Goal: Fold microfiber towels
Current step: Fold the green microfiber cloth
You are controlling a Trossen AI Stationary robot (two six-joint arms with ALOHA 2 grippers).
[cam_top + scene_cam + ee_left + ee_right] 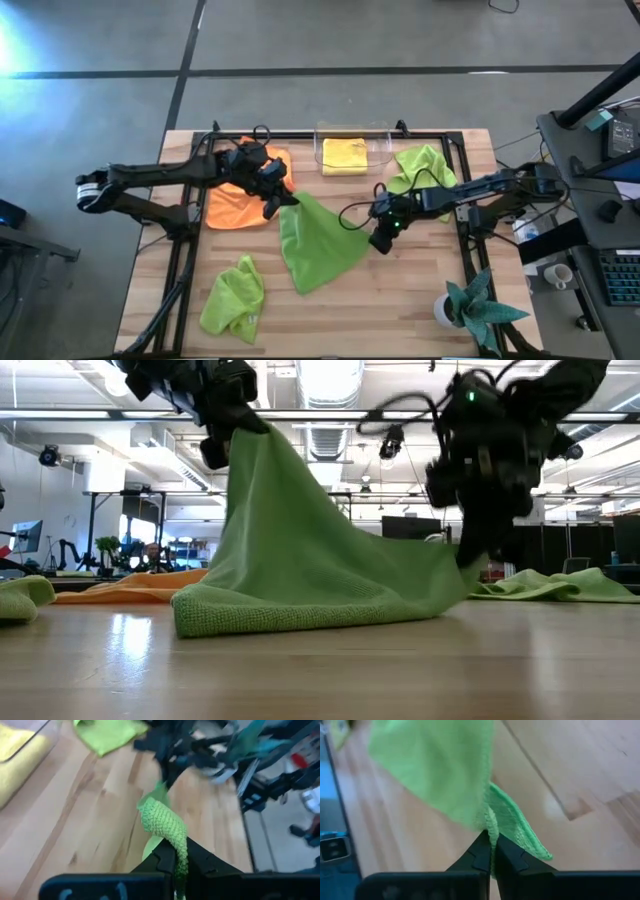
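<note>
Dead center of the high view, a lime green microfiber towel (315,245) is stretched between both arms. The left gripper (279,203) has one corner pinched just right of the orange towel (242,201), and the right gripper (381,240) is clamped on the opposite corner, center-right of the frame.

From above it looks like the cloth is just lying there, but the low view tells a different story: the left gripper (222,435) holds its corner way up near the top left of the frame, the right gripper (474,545) holds the other corner lower down on the right, and the towel (300,550) drapes like a tent, with only its bottom hem on the wooden table (320,665).

The wrist views confirm the grips. The left wrist view shows the fingers (167,865) closed on a rolled green edge (167,825), and the right wrist view shows the fingers (479,852) clenched on the towel's hem (492,827).

The high view shows the rest: the yellow towel (345,156) sits in the clear plastic bin (379,150) at top center, a crumpled green towel (424,166) lies just right of the bin, another green towel (234,298) sits at the lower left, and a teal plant in a white pot (470,305) stands at the lower right.
</note>
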